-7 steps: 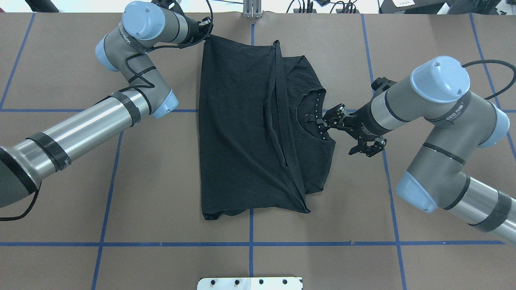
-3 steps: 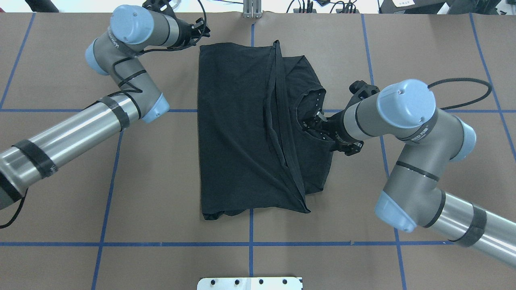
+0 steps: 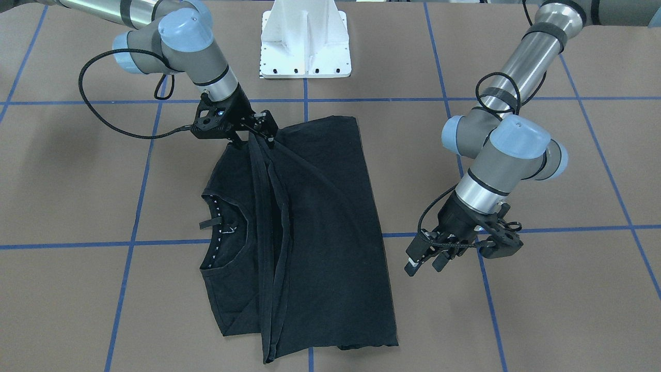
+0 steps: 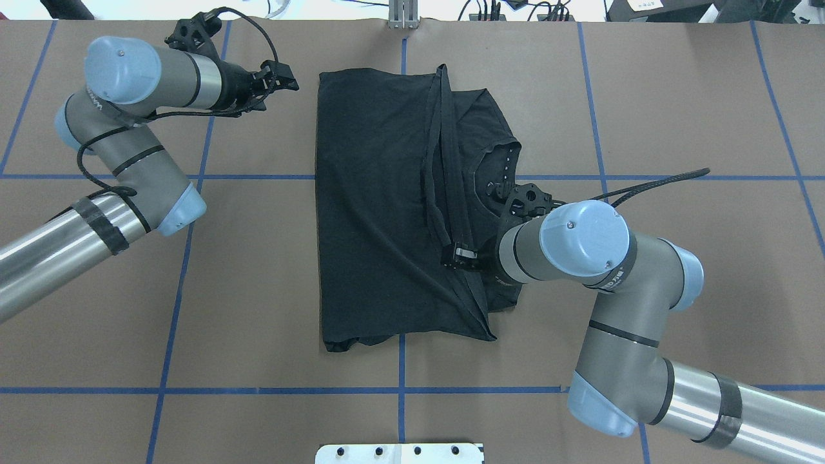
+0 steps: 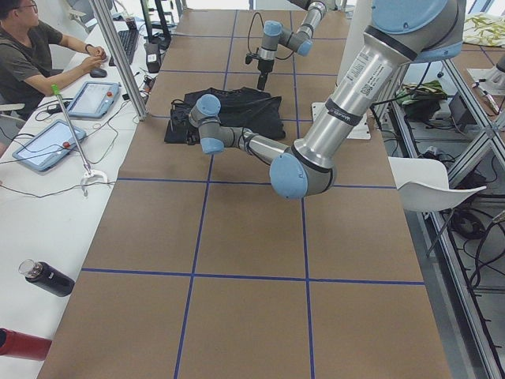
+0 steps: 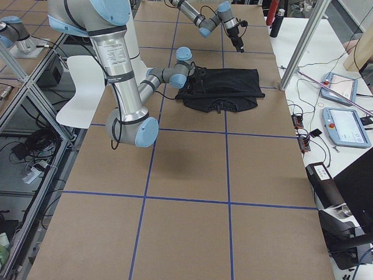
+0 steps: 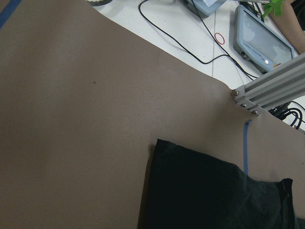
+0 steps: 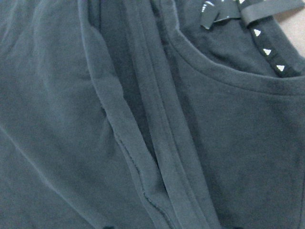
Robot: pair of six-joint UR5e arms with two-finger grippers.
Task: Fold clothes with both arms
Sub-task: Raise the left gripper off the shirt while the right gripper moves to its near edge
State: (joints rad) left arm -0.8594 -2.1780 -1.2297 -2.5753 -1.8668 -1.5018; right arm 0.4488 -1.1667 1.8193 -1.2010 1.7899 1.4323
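Note:
The black T-shirt point(image 4: 380, 206) lies flat mid-table, folded lengthwise, with doubled hems running down its middle and the collar point(image 4: 499, 174) toward my right. My right gripper point(image 4: 462, 256) hovers open, low over the hems just below the collar. The right wrist view is filled with hems point(image 8: 143, 143) and collar point(image 8: 228, 76). In the front-facing view, the right gripper point(image 3: 261, 129) overlaps the shirt's point(image 3: 330, 232) robot-side edge. My left gripper point(image 4: 283, 77) is open and empty, off the shirt's far left corner point(image 7: 159, 143). It also shows in the front-facing view point(image 3: 426, 261).
The white pedestal base point(image 3: 304, 46) stands at the robot-side table edge. An aluminium post point(image 7: 271, 88) rises at the far edge. Beyond it a person point(image 5: 39, 55) sits at tablets point(image 5: 95, 99). Blue tape lines point(image 4: 399, 390) grid the brown tabletop.
My left gripper let go of the shirt's far left corner and drew back to the left; the corner dropped flat. My right gripper moved from beside the collar in over the shirt's hems.

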